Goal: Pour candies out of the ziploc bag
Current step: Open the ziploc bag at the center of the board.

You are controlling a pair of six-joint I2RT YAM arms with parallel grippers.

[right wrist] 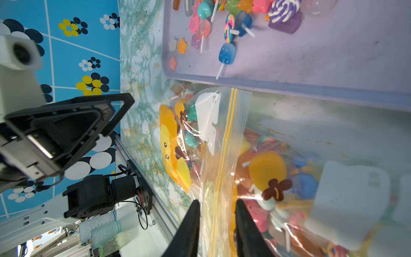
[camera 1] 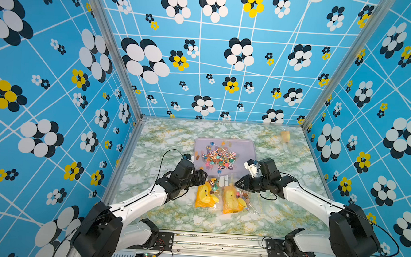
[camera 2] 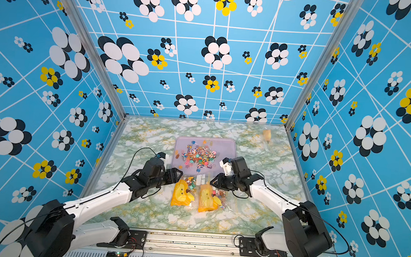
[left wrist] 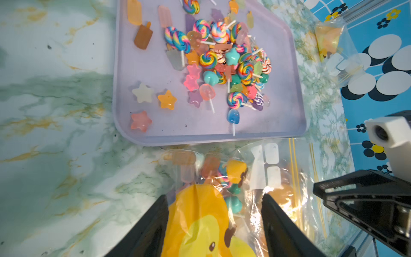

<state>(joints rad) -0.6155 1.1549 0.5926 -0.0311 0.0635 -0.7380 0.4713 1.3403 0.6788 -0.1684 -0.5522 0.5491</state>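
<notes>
Most small multicoloured candies (swirl lollies, stars, ice-pop shapes) lay heaped in the shallow lilac plastic tray at mid-table, its right part bare. More sat inside two clear ziploc bags w/ yellow cartoon print, the left bag and the right bag, side by side just beside the tray's near edge on the green-white marble table. The left claw was spread wide, fingers either side of the left bag, while the right claw kept a narrow gap w/ the left bag's yellow zip strip in it (couldn't tell if pinching); bare marble lay left of the tray and in front of the bags.
</notes>
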